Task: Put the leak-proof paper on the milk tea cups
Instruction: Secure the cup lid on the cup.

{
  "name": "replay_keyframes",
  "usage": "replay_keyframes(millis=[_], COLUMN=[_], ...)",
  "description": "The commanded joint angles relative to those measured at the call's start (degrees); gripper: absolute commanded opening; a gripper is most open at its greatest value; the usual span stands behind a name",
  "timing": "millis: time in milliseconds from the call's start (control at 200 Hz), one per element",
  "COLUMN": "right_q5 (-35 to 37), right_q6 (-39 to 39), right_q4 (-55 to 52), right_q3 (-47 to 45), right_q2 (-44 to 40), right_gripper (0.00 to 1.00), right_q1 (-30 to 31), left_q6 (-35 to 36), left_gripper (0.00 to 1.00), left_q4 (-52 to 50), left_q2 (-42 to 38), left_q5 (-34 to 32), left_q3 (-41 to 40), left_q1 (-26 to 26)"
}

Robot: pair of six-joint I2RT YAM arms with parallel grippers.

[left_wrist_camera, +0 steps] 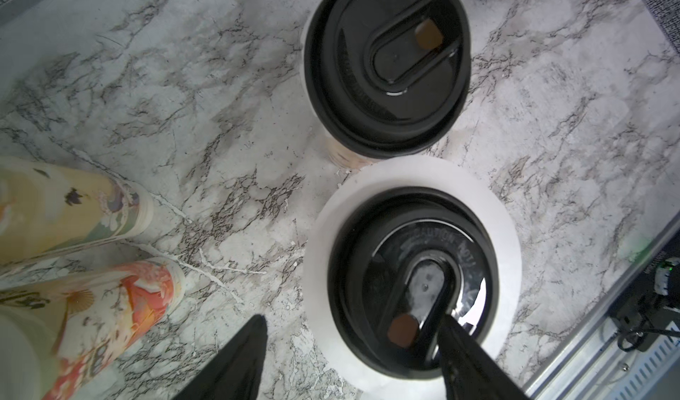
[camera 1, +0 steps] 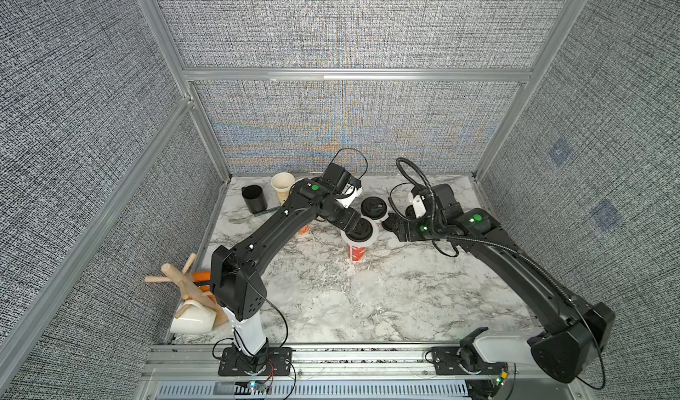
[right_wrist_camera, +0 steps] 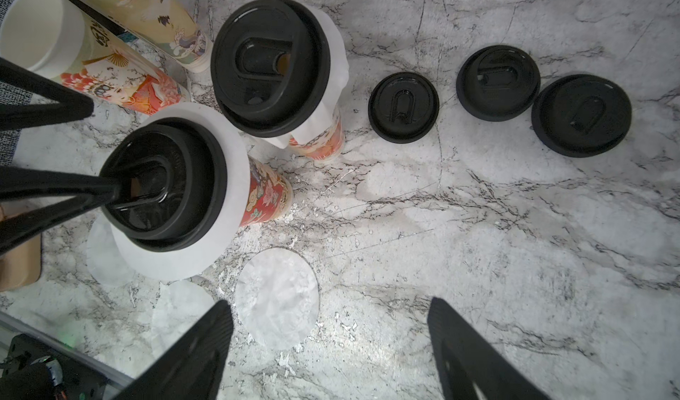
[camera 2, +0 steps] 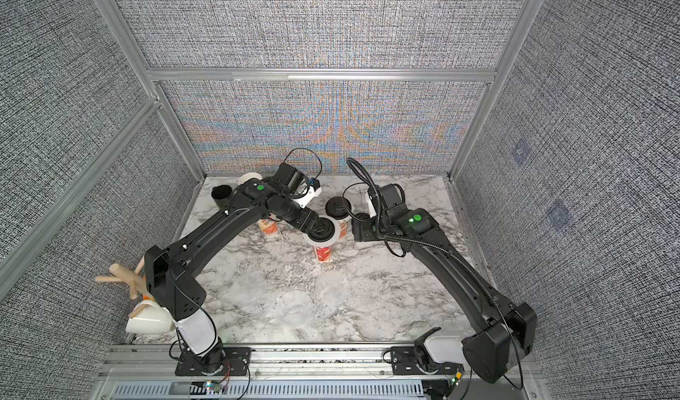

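Left gripper (left_wrist_camera: 353,319), spread, touches black lid (left_wrist_camera: 368,269) embossed "CAUTION HOT".

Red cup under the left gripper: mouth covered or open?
Covered: a paper sheet lies across the red cup, black lid sitting on top.

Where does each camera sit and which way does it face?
Top views: high over the robot's edge of the marble table, looking down; left arm and right arm show whole.
Left wrist: on left arm, facing down past the open left hand at the paper-ringed lid.
Right wrist: on right arm, facing down past the open right hand at a loose paper sheet.
Shared: both wrist views show that lid and the left hand.
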Motion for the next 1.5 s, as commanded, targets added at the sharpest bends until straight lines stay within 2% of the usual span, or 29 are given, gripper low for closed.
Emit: replay_keyframes(millis=[0, 410, 676, 1086, 1496], right_q5=[-0.6, -0.8, -1.6, -0.8, -2.4], right_q6=[0.2, 0.0, 0.0, 2.7, 3.8], right_q4=[2.4, 2.7, 3.0, 4.8, 7.9], right_q3=[-0.3, -0.8, 0.0, 4.6, 5.5], right_q2=[-0.2, 0.0, 1.2, 8.9, 14.4], right_gripper=[0.85, 0.85, 0.84, 0.80, 0.75], right_q1=[-0.1, -0.2, 0.3, 4.3, 5.1], left_q6=[-0.1, -0.2, -0.4, -0.7, -0.7], left_gripper=[0.75, 0.74, 0.74, 0.74, 0.74], left_q4=[0.2, -0.2, -0.7, -1.3, -1.6], left_q2=[0.8, 2.4, 1.7, 1.1, 1.1], left_q5=[-1.0, -1.5, -3.7, -5.3, -5.8], left_q3=[0.8, 0.7, -2.5, -5.7, -6.5], left_q1=[0.0, -0.1, 0.0, -0.1, -0.1])
